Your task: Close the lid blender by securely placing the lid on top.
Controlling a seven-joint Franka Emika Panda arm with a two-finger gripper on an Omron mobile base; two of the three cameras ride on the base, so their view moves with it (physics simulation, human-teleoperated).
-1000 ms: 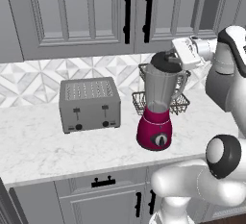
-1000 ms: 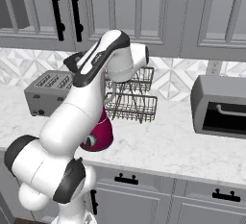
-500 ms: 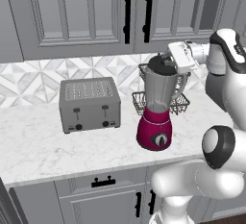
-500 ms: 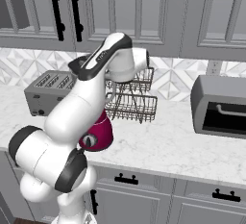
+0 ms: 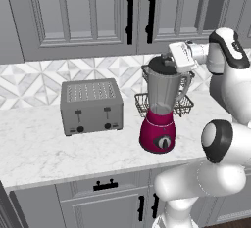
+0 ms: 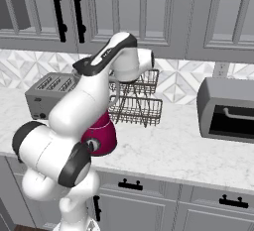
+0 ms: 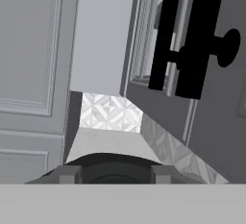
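Observation:
The blender stands on the counter, a magenta base with a black dial under a tall clear jar. The black lid rests level at the jar's mouth. My gripper reaches in from the right at lid height and is shut on the lid. In the hand view its fingertips flank the dark round lid at the bottom. From the right base view my arm hides the jar, and the magenta base shows beneath it.
A grey toaster stands left of the blender. Behind the blender is a wire dish rack, with a toaster oven at the far right. Cabinet doors with black handles hang close above.
My hand has shifted slightly left and down with the lid, settling it over the jar's mouth. The blender and toaster have not moved.

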